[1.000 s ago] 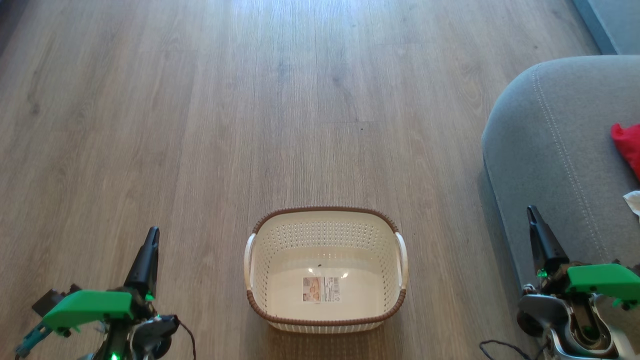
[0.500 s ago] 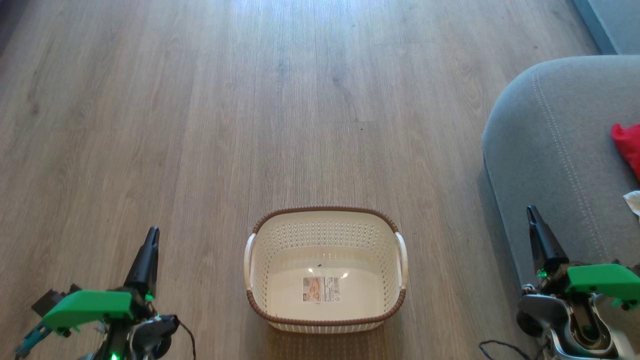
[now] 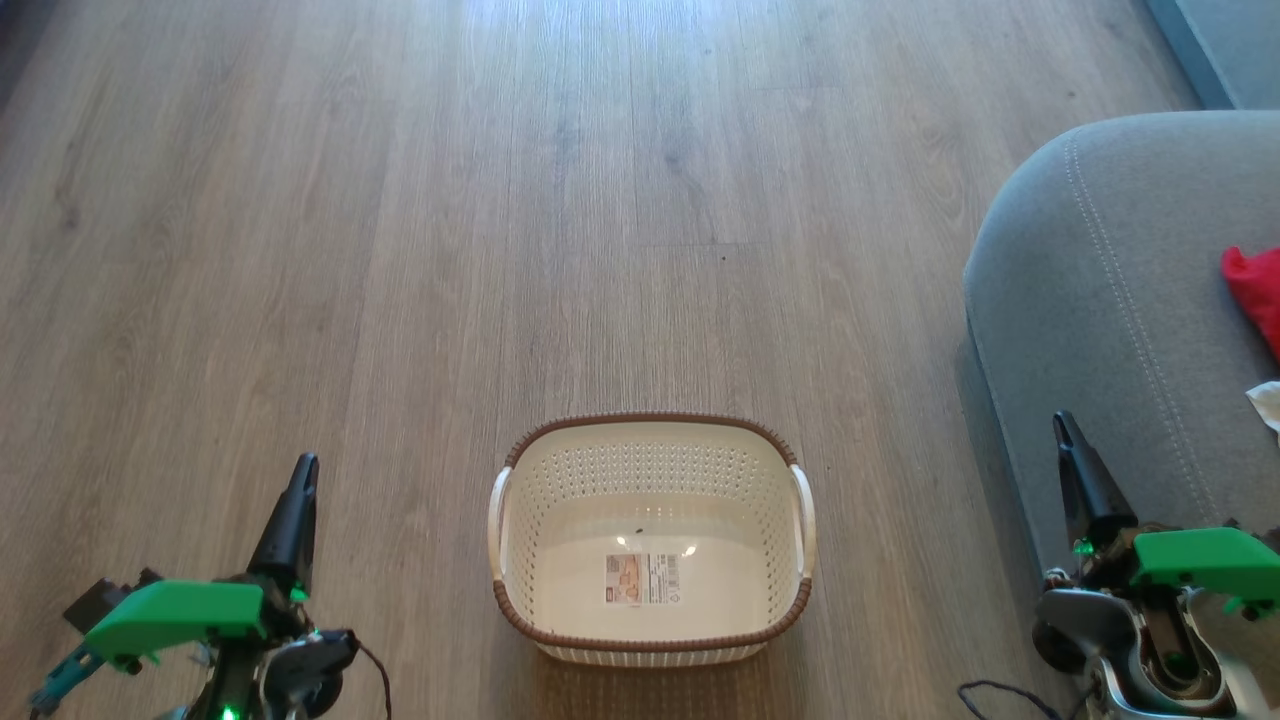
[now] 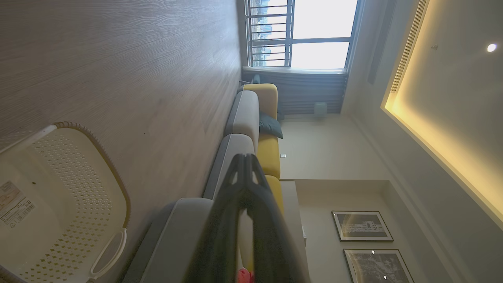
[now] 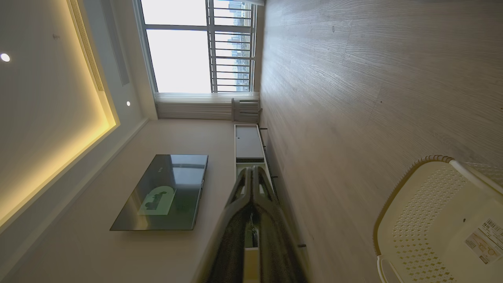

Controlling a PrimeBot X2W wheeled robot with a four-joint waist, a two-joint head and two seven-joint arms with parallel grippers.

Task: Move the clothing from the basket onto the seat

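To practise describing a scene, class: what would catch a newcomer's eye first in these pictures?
The empty cream basket stands on the wood floor, low in the middle of the head view. At the right edge, red clothing lies on the grey seat. The left gripper and right gripper, both shut, flank the basket at the lower corners.
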